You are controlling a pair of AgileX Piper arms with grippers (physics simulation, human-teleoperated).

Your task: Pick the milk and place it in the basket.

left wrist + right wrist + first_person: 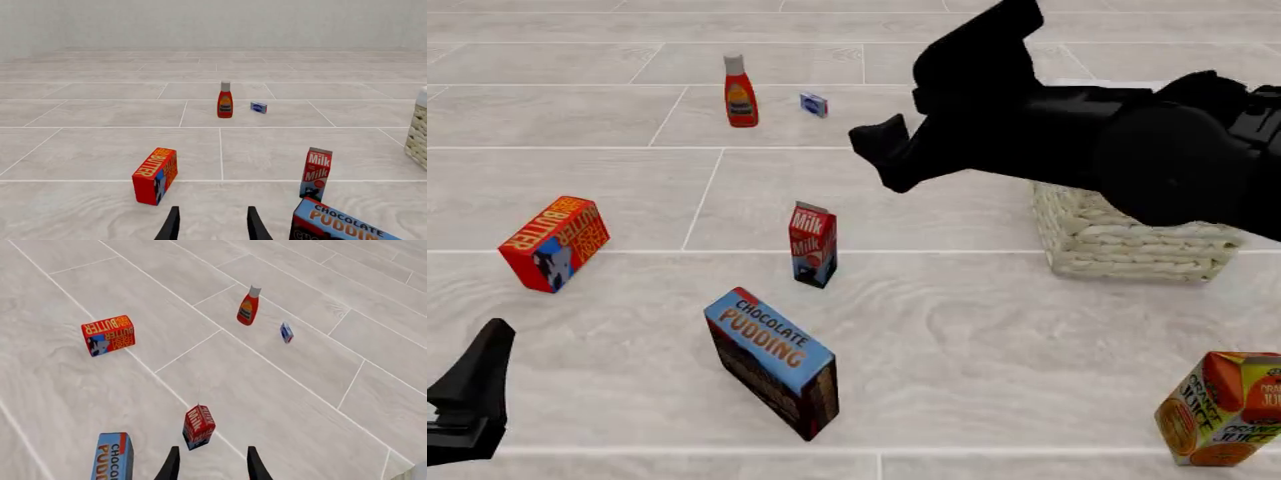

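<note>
The right gripper (208,465) hung w/ fingers apart, holding nothing, above the small red gable-top milk carton (198,427), which stood upright just ahead of its fingertips. The woven cream wicker basket (1128,240) sat behind, under that arm. The left gripper (209,226) was also parted, empty.

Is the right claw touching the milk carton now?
Apart. In the right wrist view, floor shows between the right claw and the milk. The front view shows that claw up near the basket.
</note>
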